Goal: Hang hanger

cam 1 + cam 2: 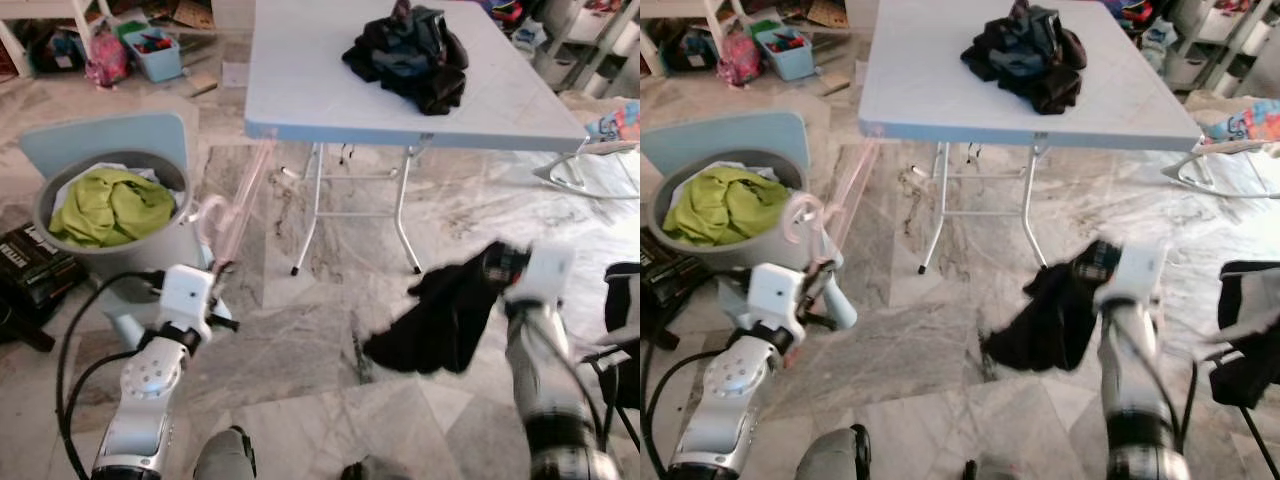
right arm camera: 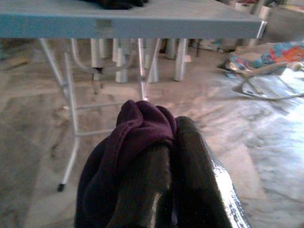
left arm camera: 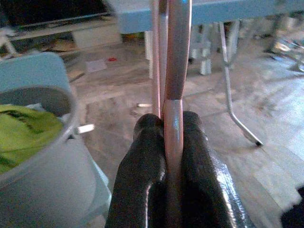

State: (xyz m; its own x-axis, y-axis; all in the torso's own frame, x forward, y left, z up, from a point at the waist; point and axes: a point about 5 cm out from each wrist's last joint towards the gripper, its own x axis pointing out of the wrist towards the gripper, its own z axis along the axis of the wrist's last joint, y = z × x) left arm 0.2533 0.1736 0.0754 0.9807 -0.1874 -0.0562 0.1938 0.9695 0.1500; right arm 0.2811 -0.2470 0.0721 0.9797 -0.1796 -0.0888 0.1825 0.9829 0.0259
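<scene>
Wrist views — left fingers (image 3: 173,137) pinch one pink hanger (image 3: 176,57), right fingers (image 2: 164,142) clamp one dark garment (image 2: 137,123).

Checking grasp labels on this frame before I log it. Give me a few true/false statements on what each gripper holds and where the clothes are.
1. The left gripper is shut on a pink hanger. True.
2. The right gripper holds a green shirt. False: it is shut on a dark garment that hangs above the floor.
3. The green cloth lies in the grey basket. True.
4. The folding table is bare. False: a pile of dark clothes lies on it.
5. The dark garment is already on the hanger. False: they are apart, one in each gripper.
</scene>
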